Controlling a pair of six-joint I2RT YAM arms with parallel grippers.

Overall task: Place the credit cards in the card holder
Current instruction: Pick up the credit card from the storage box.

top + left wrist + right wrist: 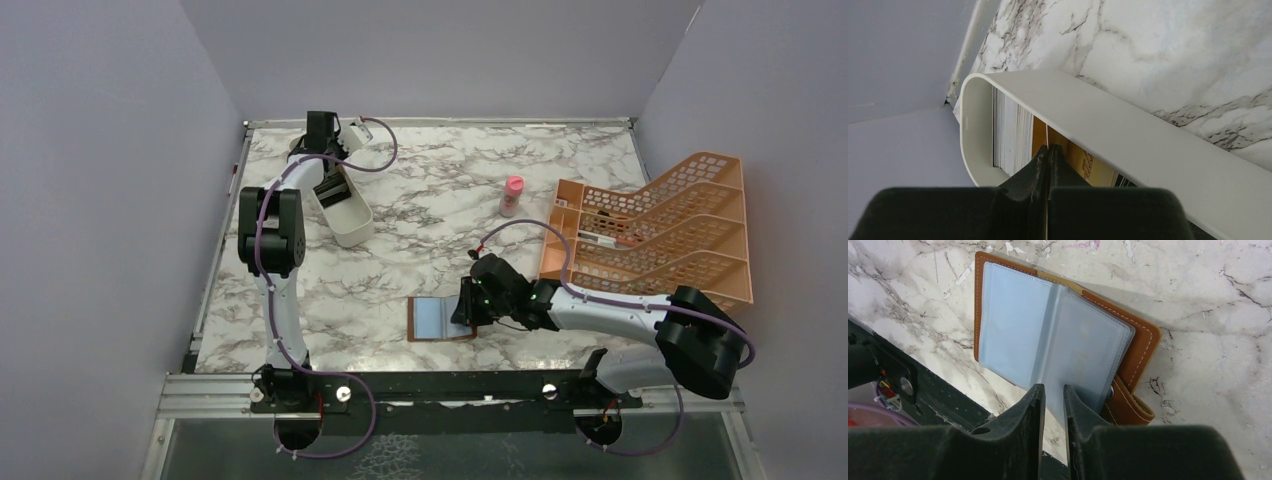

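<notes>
The left hand [1048, 149] reaches into the white oblong tray [1128, 132], which lies at the far left of the marble worktop [420, 255]. Its fingers are clenched together, and a thin pale card edge runs up from the seam between them. The credit cards [1010, 131] stand on edge inside the tray: a tight pack showing pale edges sits against the rounded end, with a yellow-gold card [1084, 162] just beside the pinched one. The card holder [1013, 315] lies open near the front edge of the worktop, well apart from the tray. Its blue-grey sleeves face up and its brown cover shows around them. The side with the clasp tab [1125, 407] is tilted up off the surface. The right hand [1053, 390] is at that side, its fingers slightly open over the near edge of the sleeves and gripping nothing. An orange lattice rack [650, 230] sits at the right, with a small pink bottle [512, 195] just to its left.
</notes>
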